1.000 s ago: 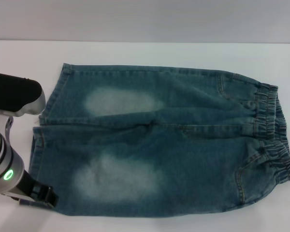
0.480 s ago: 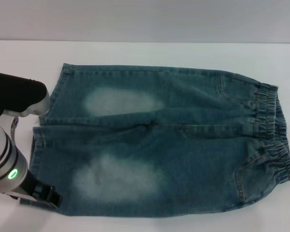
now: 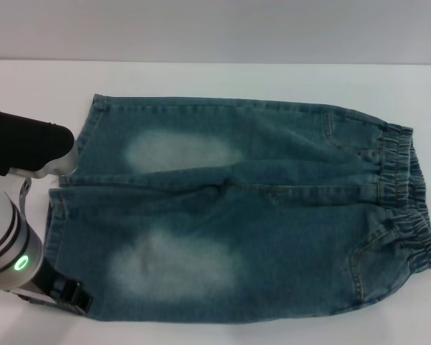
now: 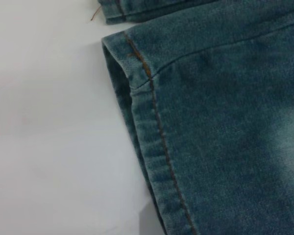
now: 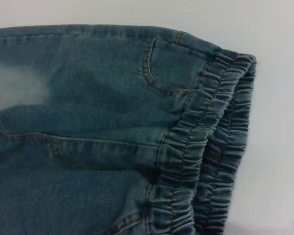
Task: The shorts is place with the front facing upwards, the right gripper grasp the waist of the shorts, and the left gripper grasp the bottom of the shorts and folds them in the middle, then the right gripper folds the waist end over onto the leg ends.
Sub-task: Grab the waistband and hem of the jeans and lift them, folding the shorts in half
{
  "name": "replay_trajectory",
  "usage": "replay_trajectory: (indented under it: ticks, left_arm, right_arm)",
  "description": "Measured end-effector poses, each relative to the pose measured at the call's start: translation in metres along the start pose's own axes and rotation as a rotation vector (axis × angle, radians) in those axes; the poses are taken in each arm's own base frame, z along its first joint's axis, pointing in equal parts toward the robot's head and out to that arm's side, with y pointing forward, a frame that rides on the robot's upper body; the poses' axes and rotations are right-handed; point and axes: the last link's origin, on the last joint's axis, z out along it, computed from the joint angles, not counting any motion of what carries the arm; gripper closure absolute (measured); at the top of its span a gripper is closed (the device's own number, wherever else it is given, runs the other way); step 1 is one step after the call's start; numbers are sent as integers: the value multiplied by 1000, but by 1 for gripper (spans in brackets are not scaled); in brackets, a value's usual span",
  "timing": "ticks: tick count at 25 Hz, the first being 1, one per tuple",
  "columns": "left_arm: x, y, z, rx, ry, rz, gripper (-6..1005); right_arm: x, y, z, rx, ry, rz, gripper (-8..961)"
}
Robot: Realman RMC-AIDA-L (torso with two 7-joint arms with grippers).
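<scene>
Denim shorts (image 3: pixel 244 215) lie flat, left gripper (image 3: pixel 75 296) at their near hem corner.

this is looking like a robot test bench in a lab or studio rather than a home. a plain white tabletop (image 3: pixel 223 83) is filling nearly the whole head view, matte and unmarked, and it is meeting a bare pale grey wall (image 3: pixel 215 29) running straight across behind it. a silver-white robot arm (image 3: pixel 7 244) with black bands and a glowing green indicator light is reaching in at the left edge. a single pair of denim shorts (image 3: pixel 273 215) is lying spread flat on the white surface, laid out like a test piece.
</scene>
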Motion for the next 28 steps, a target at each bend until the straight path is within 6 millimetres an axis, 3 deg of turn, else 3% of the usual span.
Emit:
replay_trajectory:
  ticks: [12,25,28]
  left_arm:
    - [0,-2,1,-1,-4,3,358]
    - [1,2,-10,-11,37,21,958]
    - [0,3,-13,-11,39,25,956]
  right_arm:
    - [1,0,-1,0,3,2,160]
    - [3,0,-1,-5,9,5,160]
    - [4,0,-1,-5,11,7,161]
